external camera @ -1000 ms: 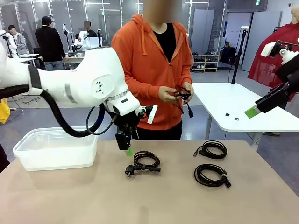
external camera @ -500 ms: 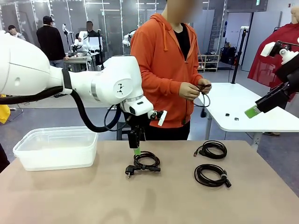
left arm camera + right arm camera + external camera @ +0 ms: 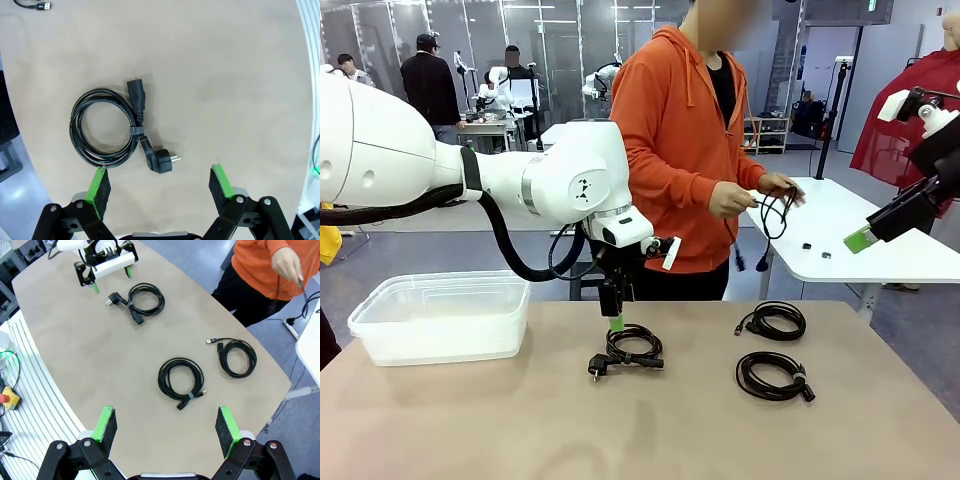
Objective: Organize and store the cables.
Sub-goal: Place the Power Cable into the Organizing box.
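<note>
The power cable (image 3: 632,348), coiled and banded, lies in the lower centre of the front view. Its plug (image 3: 162,162) points out of the loop. Over the last second the left gripper (image 3: 615,322) has swung in from the left and now hangs well above the table, near the coil. Its jaws are spread wide and hold nothing. In its wrist view the loop sits left of centre, mostly outside the gap between the pads. I judge the gripper needs a small shift before it descends.

Two more coiled cables (image 3: 772,320) rest untouched on the counter (image 3: 520,430) at lower right. The clear tub (image 3: 440,340) waits at left. The person has stepped right and now lets another cable (image 3: 775,205) dangle at upper right. The right gripper (image 3: 163,426) stays high, spread and empty.
</note>
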Controlling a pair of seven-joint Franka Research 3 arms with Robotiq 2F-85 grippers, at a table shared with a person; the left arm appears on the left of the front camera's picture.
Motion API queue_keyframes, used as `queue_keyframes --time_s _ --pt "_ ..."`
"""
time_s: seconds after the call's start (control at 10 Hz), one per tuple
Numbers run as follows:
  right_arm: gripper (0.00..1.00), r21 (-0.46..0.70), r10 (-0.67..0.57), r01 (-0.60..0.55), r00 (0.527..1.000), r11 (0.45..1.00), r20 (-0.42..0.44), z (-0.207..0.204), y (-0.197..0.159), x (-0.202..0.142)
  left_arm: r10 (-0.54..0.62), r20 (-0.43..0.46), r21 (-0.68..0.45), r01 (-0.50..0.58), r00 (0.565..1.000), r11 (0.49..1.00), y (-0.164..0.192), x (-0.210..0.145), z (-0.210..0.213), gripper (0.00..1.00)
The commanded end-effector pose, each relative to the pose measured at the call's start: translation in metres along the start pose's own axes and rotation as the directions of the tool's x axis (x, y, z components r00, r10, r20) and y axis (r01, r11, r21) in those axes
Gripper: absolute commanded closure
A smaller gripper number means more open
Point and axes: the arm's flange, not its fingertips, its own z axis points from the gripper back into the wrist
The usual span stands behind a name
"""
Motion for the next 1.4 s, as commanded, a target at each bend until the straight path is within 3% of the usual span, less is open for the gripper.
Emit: queue_keyframes --time_s 0.0,0.8,1.3 --pt "0.0 0.004 0.005 -0.005 1.0 1.0 0.0 0.0 0.0 0.0 0.001 -0.002 0.0 -0.001 1.0 1.0 0.0 0.0 0.0 0.0" --pt "0.0 0.004 0.005 -0.005 1.0 1.0 0.0 0.0 0.0 0.0 0.129 -0.068 -0.042 -0.132 0.989 0.99 0.004 0.006 -0.088 0.0" --pt "0.0 0.004 0.005 -0.005 1.0 1.0 0.0 0.0 0.0 0.0 0.128 -0.096 -0.04 -0.133 0.987 0.99 0.028 0.002 -0.113 0.0"
